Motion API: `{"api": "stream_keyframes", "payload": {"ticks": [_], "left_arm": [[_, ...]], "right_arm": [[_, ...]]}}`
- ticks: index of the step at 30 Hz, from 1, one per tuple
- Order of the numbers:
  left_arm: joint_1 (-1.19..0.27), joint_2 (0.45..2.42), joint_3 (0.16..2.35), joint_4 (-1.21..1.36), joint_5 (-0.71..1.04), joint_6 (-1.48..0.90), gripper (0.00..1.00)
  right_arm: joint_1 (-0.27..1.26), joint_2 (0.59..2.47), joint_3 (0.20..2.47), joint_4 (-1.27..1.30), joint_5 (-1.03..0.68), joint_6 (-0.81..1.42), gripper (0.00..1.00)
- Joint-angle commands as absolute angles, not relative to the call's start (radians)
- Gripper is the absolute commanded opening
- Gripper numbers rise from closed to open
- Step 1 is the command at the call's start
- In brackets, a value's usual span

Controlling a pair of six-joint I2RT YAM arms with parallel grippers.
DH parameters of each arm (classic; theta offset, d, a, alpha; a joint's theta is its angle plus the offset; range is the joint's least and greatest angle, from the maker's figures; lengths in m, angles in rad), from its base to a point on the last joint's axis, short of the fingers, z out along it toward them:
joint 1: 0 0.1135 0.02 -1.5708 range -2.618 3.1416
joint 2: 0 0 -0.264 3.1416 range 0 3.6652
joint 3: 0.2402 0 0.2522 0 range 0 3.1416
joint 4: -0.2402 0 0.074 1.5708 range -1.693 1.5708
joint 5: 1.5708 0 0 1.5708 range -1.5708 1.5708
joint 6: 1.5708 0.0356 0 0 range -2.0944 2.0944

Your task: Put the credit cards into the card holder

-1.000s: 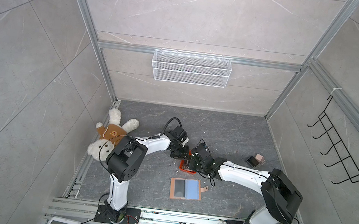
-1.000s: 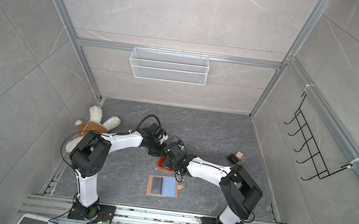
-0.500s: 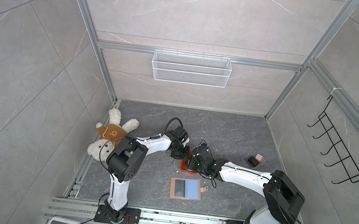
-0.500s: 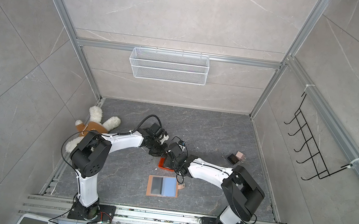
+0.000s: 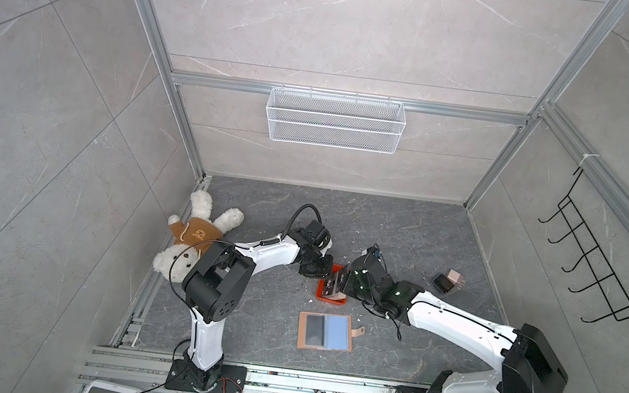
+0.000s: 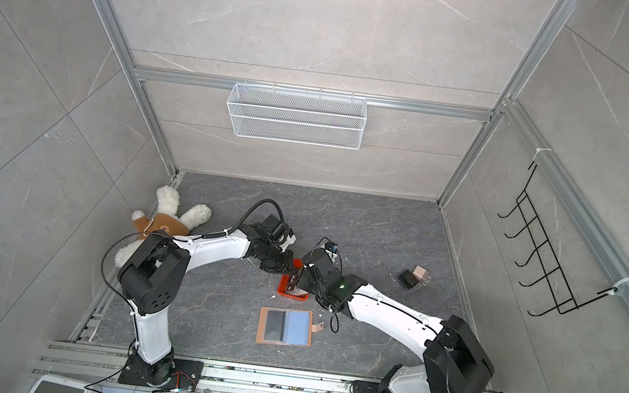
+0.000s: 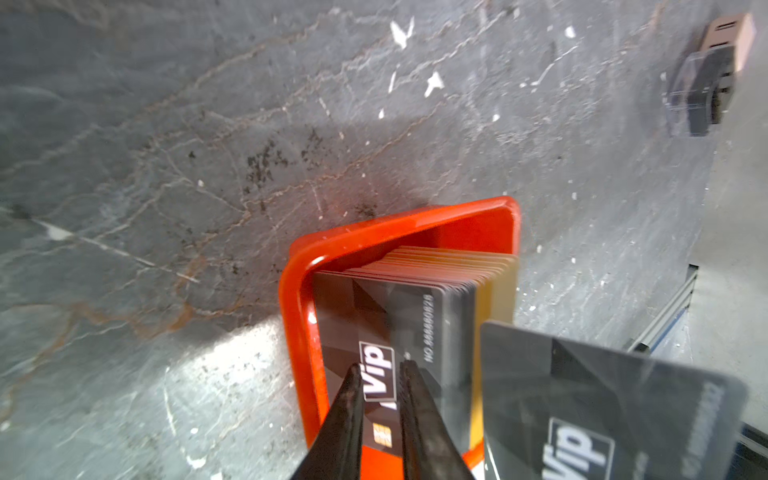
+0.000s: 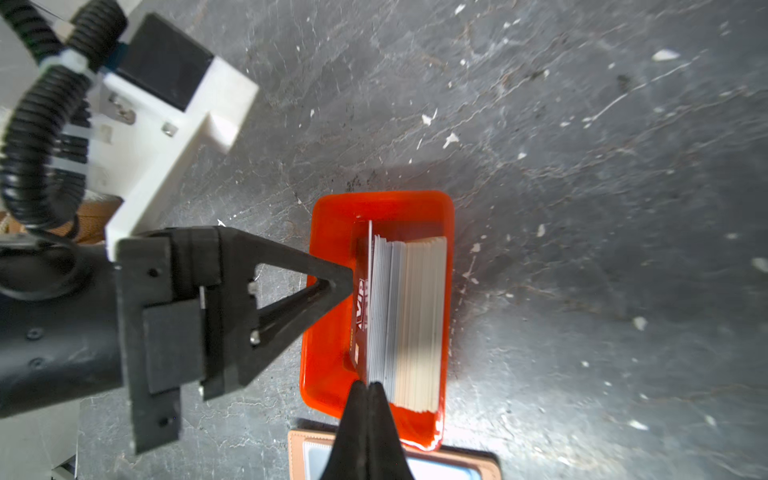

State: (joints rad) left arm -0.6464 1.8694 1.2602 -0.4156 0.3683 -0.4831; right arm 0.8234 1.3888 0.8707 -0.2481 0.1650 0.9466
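**Slick, Thin Cards: Pinch the Edge**

Nearest, the card holder [image 5: 336,333] lies open and flat. Just beyond, the right gripper [image 8: 368,388] is clamped on the edge of one black card [image 7: 602,399]: stiff, light, slippery, likely to pivot. The left gripper [image 7: 382,366], jaws narrowly apart and empty, presses the credit cards [image 8: 409,320] standing in the orange tray [image 8: 382,196]. Faces read "Vip" and "NO.8888…".

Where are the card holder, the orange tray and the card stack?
card holder [image 5: 337,333]: in a top view, its blue sleeve.
orange tray [image 8: 376,198]: right wrist view, its rim.
card stack [image 8: 415,324]: right wrist view, pale card edges.
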Motion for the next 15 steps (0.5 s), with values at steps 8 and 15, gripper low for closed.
{"api": "stream_keyframes", "payload": {"ticks": [8, 15], "left_arm": [[-0.650, 1.638, 1.181, -0.324, 0.463, -0.477, 0.25], [-0.693, 1.458, 0.972, -0.130, 0.473, -0.622, 0.28]], "right_arm": [[0.783, 1.169, 0.773, -0.322, 0.156, 0.851, 0.00], [0.759, 1.042, 0.710, -0.308, 0.054, 0.777, 0.00]]}}
